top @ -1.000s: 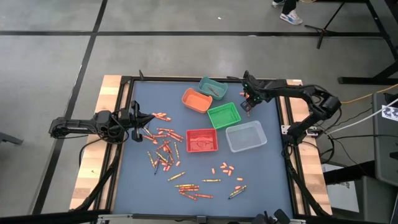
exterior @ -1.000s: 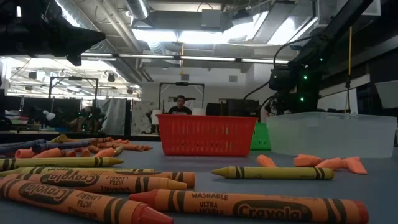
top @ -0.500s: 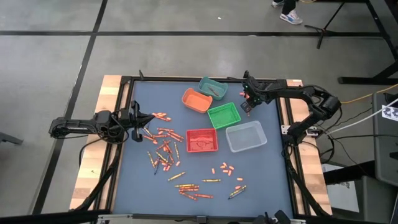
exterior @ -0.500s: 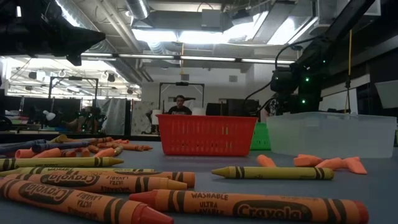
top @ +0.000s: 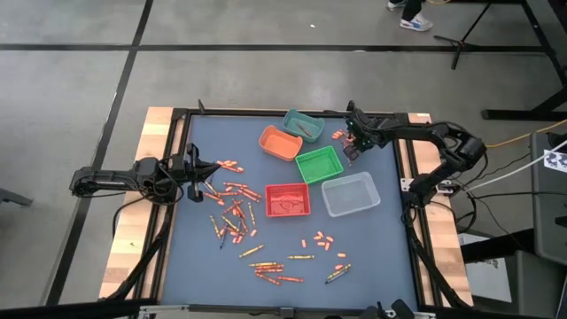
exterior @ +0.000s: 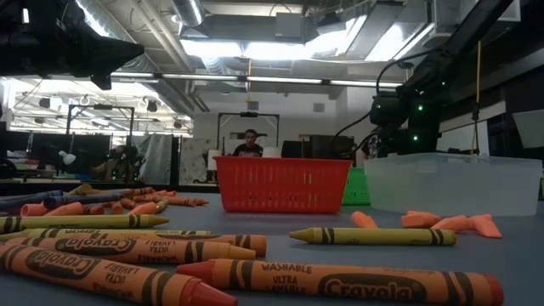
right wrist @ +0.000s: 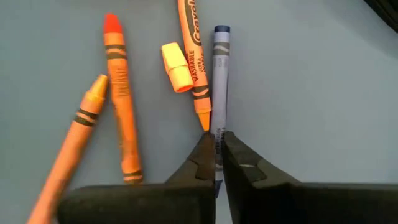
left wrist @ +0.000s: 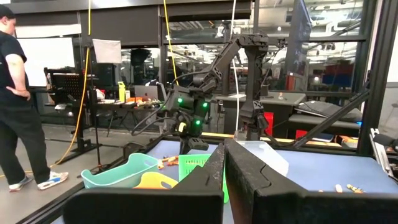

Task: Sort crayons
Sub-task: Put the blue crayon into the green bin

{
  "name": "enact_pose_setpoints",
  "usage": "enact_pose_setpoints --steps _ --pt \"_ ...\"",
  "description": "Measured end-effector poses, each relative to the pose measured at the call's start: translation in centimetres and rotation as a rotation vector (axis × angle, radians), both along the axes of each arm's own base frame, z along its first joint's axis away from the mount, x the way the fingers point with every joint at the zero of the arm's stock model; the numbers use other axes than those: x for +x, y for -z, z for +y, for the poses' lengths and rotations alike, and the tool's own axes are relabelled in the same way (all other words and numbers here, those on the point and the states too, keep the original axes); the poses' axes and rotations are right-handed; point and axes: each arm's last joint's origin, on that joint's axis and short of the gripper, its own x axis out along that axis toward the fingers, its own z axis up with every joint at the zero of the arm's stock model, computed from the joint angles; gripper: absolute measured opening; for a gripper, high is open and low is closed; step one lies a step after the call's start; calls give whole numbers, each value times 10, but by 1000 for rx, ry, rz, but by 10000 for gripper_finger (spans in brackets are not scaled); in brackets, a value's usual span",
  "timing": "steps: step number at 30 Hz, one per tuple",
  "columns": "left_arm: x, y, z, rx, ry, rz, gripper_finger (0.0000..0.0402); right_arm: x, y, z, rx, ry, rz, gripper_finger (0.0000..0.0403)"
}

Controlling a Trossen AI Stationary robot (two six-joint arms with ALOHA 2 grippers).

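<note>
Right pincer (right wrist: 217, 152) pinching blue crayon (right wrist: 219, 93) near tip; orange crayon (right wrist: 194, 59) touching beside it, may get dragged; thin grip, crayon may slip

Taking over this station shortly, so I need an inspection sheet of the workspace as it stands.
Surface: blue-grey table top, wooden side strips.
Job's things: crayons scattered at left and front; a few beside the right gripper. Five bins: teal, orange, green, red, clear.
Clutter: small orange eraser caps loose among the crayons and at the front.
Grippers: right gripper shut on a blue crayon by the green bin; left gripper shut, empty, at the left edge.
Cables: bundles by the right arm's base.
Surroundings: person standing beyond the table.
</note>
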Motion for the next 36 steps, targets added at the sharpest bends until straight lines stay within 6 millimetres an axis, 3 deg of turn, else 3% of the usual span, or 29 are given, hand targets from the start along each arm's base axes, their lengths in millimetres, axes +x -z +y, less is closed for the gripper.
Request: enact_pose_setpoints --steps 5,13,23,28,36 --pt "0 0 0 0 0 0 0 5 -8 -5 -9 -5 -4 7" --pt "0 0 0 0 0 0 0 17 -39 -19 -66 1 6 1" --pt "0 0 0 0 0 0 0 44 -74 -34 -69 -149 -312 1" --pt "0 0 0 -1 0 0 0 47 -76 -36 -73 -162 -353 1" --pt "0 0 0 -1 0 0 0 38 -69 -36 -125 -73 -158 2"
